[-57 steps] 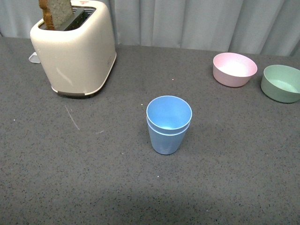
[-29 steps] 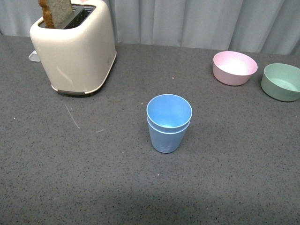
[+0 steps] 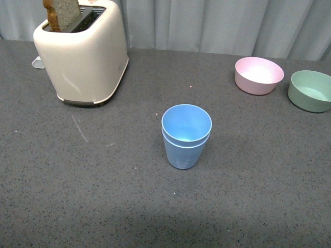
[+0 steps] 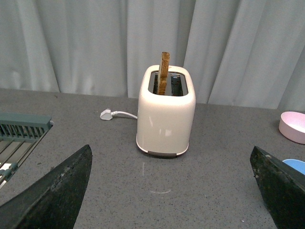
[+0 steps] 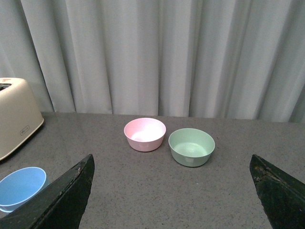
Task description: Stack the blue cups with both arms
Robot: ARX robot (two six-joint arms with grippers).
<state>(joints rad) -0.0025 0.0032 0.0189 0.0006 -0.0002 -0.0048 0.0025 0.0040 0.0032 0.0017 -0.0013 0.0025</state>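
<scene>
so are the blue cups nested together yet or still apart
Nested. The blue cups stand upright as one stack on the table, two rims showing one just above the other; neither gripper touches them.

Even, soft overhead light; sharp focus throughout; faint glare on toaster (image 3: pixel 83 57); dim shadow along front view's near edge.

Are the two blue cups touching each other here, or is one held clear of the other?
Touching. The front view shows the blue cups nested on the table, the inner rim just above the outer rim, no gripper near.
</scene>
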